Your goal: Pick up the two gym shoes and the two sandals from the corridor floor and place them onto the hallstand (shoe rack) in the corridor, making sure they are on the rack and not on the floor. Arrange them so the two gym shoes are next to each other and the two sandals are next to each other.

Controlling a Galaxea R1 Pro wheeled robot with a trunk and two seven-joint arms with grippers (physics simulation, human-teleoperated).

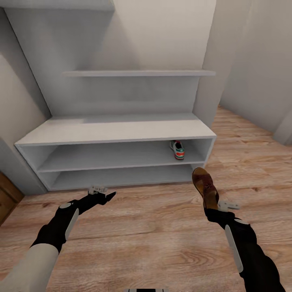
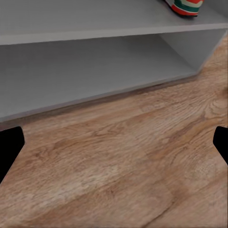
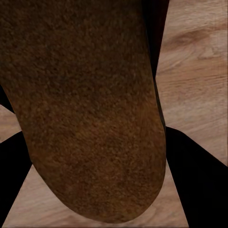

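One gym shoe (image 1: 177, 149) stands on the upper open shelf of the pale grey hallstand (image 1: 117, 129), near its right end; its striped heel (image 2: 186, 6) also peeks into the left wrist view. My right gripper (image 1: 211, 202) is shut on a brown sandal (image 1: 204, 185), held above the wood floor (image 1: 142, 227) just in front of the rack's right corner. In the right wrist view the sandal's brown sole (image 3: 85, 109) sits between the black fingers (image 3: 194, 171). My left gripper (image 1: 107, 197) hangs open and empty, low over the floor before the rack's bottom shelf.
A floating wall shelf (image 1: 138, 73) hangs above the hallstand top. Grey walls close in at left and right, and a brown wooden piece (image 1: 6, 198) stands at the far left. Floor stretches away past the rack's right side (image 1: 251, 142).
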